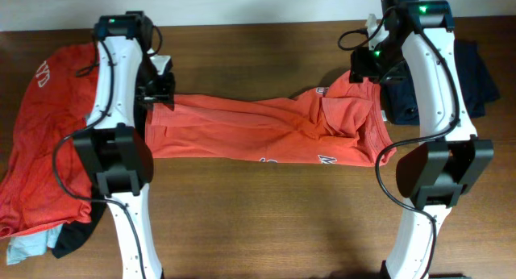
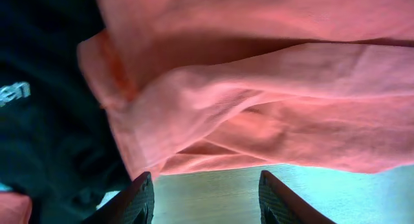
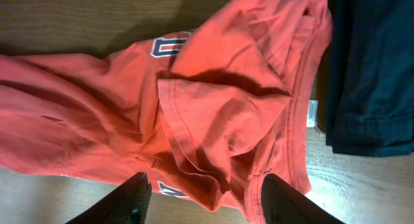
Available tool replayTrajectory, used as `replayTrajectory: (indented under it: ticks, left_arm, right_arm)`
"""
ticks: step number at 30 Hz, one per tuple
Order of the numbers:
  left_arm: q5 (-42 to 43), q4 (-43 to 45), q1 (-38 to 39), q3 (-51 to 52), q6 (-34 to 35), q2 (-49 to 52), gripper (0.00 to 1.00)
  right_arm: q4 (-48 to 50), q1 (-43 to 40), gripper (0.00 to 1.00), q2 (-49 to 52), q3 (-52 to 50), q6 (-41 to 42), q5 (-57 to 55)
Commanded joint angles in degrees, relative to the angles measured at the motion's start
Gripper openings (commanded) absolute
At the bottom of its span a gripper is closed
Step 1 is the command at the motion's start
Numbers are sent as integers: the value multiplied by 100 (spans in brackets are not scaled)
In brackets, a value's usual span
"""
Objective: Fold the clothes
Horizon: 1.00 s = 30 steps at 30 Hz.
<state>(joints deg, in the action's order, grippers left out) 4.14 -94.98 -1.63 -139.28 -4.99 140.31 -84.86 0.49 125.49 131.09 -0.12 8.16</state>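
Spanning the surface (image 1: 266, 231) from 9 to 3 o'clock, an orange-red shirt (image 1: 258, 134) lies stretched out as a long, creased band. White lettering shows along its 6 o'clock edge.

Left end effector (image 1: 161, 92): positioned at the shirt's 9 o'clock end. In the left wrist view its fingers (image 2: 139, 201) stand apart with only bare wood between them. A rolled edge of the shirt lies just beyond the tips.

Right end effector (image 1: 363, 73): positioned over the shirt's 3 o'clock end, where the cloth is bunched and folded over on itself. In the right wrist view its fingers (image 3: 129, 201) are likewise spread, with rumpled orange-red cloth below the gap. Contact with the cloth cannot be determined.

Pile (image 1: 44, 142): more orange-red cloth heaped at 9 o'clock on the surface, partly covered by the left arm (image 1: 121, 158). It carries white lettering near its 11 o'clock corner. A black piece (image 1: 76, 237) and a pale piece (image 1: 28, 247) protrude from under its 7 o'clock corner.

Navy piece (image 1: 480, 81): lies at 2 o'clock, just beside the shirt's end and partly hidden by the right arm (image 1: 435, 85).
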Motion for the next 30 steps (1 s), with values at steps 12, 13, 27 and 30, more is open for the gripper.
replayTrajectory:
  ticks: [12, 13, 27, 30]
  left_arm:
    - [72, 439, -490, 1169, -74, -136, 52]
    - [74, 483, -483, 1272, -74, -136, 52]
    - [527, 1165, -476, 2015, -114, -136, 36]
    - [570, 1161, -476, 2013, -114, -136, 5]
  right_arm:
    - [96, -24, 61, -160, 92, -315, 367]
    - [98, -24, 61, -160, 92, -361, 372]
    - [109, -24, 62, -160, 92, -398, 369]
    - [109, -24, 64, -160, 92, -398, 369]
